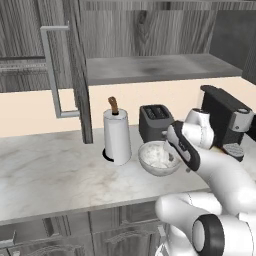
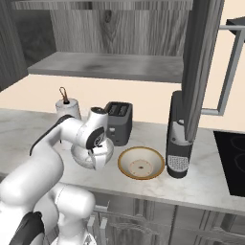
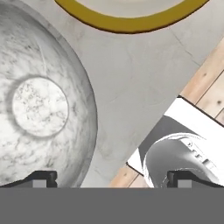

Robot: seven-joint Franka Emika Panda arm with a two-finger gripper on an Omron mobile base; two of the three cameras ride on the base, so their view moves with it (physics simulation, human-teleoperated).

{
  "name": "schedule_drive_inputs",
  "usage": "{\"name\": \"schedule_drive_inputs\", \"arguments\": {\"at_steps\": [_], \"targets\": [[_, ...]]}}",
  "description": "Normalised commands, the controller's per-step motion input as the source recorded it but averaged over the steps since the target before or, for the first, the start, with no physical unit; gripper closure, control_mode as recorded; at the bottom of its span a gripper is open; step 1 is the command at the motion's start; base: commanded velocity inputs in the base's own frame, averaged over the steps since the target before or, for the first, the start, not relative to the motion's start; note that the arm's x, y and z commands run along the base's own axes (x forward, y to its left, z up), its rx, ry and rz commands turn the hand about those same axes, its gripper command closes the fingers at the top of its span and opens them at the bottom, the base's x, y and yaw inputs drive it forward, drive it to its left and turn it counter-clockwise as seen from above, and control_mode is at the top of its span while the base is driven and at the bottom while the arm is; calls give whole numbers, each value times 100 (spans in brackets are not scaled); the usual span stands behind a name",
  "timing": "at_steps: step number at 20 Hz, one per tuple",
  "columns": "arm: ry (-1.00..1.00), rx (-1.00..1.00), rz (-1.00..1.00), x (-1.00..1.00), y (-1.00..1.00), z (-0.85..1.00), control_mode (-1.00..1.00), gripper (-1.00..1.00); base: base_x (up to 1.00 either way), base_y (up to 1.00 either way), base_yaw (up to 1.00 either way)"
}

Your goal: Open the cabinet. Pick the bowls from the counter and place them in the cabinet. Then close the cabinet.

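From the left base view, the speckled stone bowl (image 1: 159, 158) sits on the marble counter (image 1: 55, 170) right of the paper towel roll (image 1: 117, 135) and in front of the toaster (image 1: 156, 122), under the open cabinet (image 1: 150, 67).

From the right, the tan bowl (image 2: 141, 163) lies beside it.

In the hand view, the gripper (image 3: 109, 178) hangs spread, one fingertip over the stone bowl's rim.
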Motion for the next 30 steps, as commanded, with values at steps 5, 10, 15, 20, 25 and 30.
{"name": "schedule_drive_inputs", "arguments": {"at_steps": [5, 10, 15, 20, 25, 30], "targets": [[-1, 0, 0, 3, 0, -29, -100, -100, 0, 0, 0], [-7, 0, 0, 19, 0, -16, -100, -100, 0, 0, 0], [-4, 0, 0, 29, 0, -22, -100, -100, 0, 0, 0], [-1, 0, 0, 37, 0, -30, -100, -100, 0, 0, 0], [0, 0, 0, 32, 4, -30, -100, 100, 0, 0, 0], [0, 0, 0, 2, 1, -22, -100, 100, 0, 0, 0]]}}
